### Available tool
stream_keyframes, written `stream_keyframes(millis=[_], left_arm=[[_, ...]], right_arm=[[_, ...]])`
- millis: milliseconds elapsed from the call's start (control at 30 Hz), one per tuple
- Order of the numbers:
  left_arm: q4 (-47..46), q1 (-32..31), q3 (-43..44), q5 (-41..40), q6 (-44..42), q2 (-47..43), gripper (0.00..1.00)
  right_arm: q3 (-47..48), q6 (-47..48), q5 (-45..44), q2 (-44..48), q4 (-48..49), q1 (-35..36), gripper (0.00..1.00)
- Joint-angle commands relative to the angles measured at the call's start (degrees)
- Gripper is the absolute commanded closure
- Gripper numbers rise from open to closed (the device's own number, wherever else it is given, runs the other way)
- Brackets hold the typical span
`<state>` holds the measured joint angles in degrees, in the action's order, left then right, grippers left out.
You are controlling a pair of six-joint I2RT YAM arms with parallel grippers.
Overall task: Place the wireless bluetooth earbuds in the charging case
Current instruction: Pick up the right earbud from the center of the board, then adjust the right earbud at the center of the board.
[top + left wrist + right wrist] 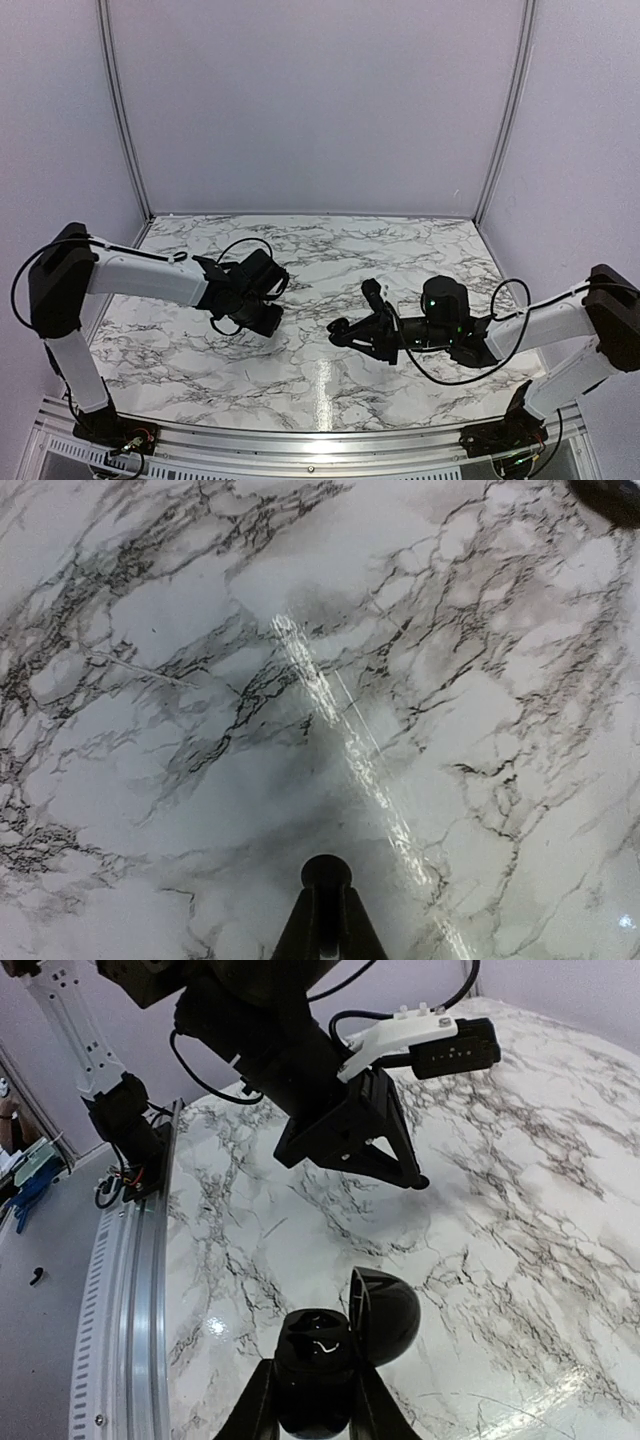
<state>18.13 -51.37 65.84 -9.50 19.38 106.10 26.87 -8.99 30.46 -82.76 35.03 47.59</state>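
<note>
Two grips: left fingers (300,932) pinch an earbud (326,870), right fingers (256,1415) clasp the open charging case (320,1355); lower gently from twelve o'clock.

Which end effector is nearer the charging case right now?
Right. The right end effector grips the charging case itself. The left end effector hangs shut above the table, apart from the case.

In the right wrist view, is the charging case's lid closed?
No, the charging case sits in the right end effector with its lid swung open.
</note>
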Motion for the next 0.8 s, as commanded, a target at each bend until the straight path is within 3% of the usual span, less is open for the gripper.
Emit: stream_keyframes(millis=[0,200,333,400,500,600,767], left_arm=[[-9.59,-0.15,-8.02,1.25,-3.85,-13.72,0.98],[-34.22,-0.4,-24.44,11.91,-6.42,-35.69,1.0],[-39.87,-0.98,-28.53,15.86,-7.46,-42.28,1.0],[-35.08,-0.93,-27.53,13.87,-6.92,-43.37,1.0],[-20.28,-0.91,-25.11,8.37,-2.81,-41.97,1.0],[-4.58,-2.11,-23.23,8.47,0.83,-37.08,1.0],[3.86,-4.61,-25.16,9.18,7.53,-33.85,0.97]], right_arm=[[-4.12,5.41,4.2,6.4,13.21,0.39,1.0],[-5.84,12.11,1.58,11.36,17.44,3.15,1.0],[-3.24,12.13,0.3,10.05,16.76,4.39,1.0],[-2.21,10.42,0.28,9.13,16.35,4.39,1.0],[-1.82,8.61,0.01,9.53,13.7,4.38,1.0],[-2.18,7.76,-0.49,11.36,9.07,4.44,1.0],[-3.15,7.14,-1.43,13.98,4.48,4.39,1.0]])
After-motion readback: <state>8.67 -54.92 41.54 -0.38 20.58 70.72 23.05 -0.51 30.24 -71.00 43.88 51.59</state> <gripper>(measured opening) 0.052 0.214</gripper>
